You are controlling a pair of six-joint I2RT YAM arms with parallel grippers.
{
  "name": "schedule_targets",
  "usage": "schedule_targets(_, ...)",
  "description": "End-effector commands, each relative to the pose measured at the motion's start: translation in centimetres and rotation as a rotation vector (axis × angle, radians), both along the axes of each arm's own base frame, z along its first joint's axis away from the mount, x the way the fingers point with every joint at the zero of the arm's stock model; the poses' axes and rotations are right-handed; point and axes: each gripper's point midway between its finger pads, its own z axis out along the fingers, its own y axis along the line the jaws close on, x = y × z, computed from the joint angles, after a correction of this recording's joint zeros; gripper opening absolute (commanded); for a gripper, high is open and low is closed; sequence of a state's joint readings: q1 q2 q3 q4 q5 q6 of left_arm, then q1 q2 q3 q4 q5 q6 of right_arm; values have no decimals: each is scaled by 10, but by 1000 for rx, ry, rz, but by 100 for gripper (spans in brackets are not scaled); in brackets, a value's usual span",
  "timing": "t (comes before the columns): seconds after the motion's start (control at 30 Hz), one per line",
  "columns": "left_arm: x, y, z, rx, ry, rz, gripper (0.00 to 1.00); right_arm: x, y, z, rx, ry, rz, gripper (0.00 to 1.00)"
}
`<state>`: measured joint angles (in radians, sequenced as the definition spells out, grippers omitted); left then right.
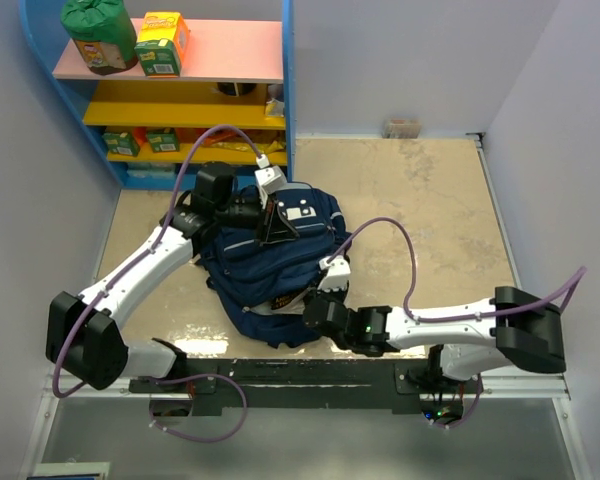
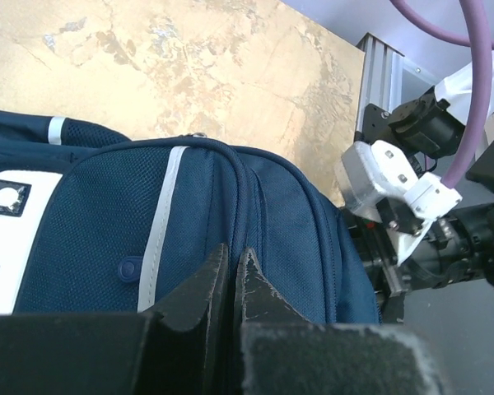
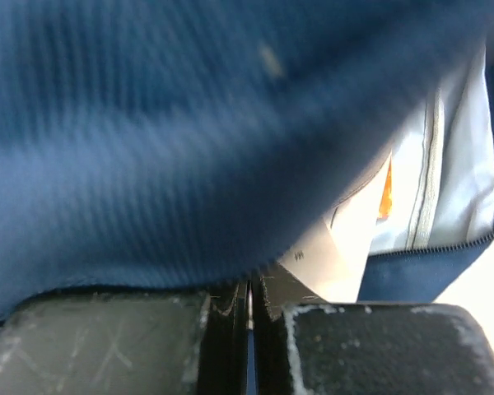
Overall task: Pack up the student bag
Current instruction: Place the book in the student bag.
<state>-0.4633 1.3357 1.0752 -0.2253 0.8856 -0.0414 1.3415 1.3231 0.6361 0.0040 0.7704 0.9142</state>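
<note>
Closest in, the right jaws are sitting pressed together, and they seem to be nipping a thin blue edge of the bag (image 3: 189, 123), though that wrist view is blurring badly. The left jaws are standing shut. Their tips are lying against the bag's front panel beside a zip seam, with a bit of its fabric caught.

The bag is lying flat on the desk (image 1: 430, 200), left of centre, between the two arms. Its white patch (image 1: 302, 212) is facing up at the far end. Its near end is gaping: pale lining (image 3: 461, 148) is showing, with a white paper (image 3: 329, 239) and a sliver of something orange (image 3: 385, 189) sitting inside. So I am judging the packing well along, with zipping the mouth shut as the step remaining.

Plain pale walls are closing in the mottled tan desk on three sides. A blue shelf (image 1: 235, 50) is standing in the far left corner, carrying a green packet (image 1: 98, 32), an orange box (image 1: 163, 42) and smaller cartons (image 1: 145, 140) lower down.
</note>
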Motion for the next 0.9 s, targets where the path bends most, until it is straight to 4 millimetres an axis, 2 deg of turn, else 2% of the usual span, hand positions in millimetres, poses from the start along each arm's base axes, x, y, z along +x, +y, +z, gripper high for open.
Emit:
schedule_targets(0.0,-10,-9,34,-87,-84,-52,0,28,21,32,66,-142,-71,0)
schedule_targets(0.03,-10,-10,35,-90,-85,-53,0,30,30,39,72,-146,-66,0)
schedule_targets(0.07,-10,-10,35,-90,-87,-55,0,28,37,32,40,-133,-47,0)
schedule_targets(0.1,-9,-10,36,-89,-90,-54,0,22,39,26,12,-104,-31,0)
schedule_targets(0.17,-10,-8,35,-75,-108,-53,0,0,53,41,52,-71,37,0)
schedule_targets(0.23,-10,-6,29,-60,-110,-48,0,-19,48,46,62,-43,66,0)
schedule_targets(0.27,-9,-6,27,-54,-117,-47,0,-36,50,50,77,-22,108,0)
schedule_targets(0.37,-9,-5,25,-49,-120,-45,0,-64,38,66,134,38,153,0)
schedule_targets(0.5,-6,-6,28,-51,-133,-41,0,-78,24,97,229,54,196,1)
schedule_targets(0.7,-4,-6,29,-48,-132,-34,0,-78,16,78,205,67,184,0)
schedule_targets(0.87,-3,-7,29,-49,-126,-36,0,-76,20,38,82,78,152,0)
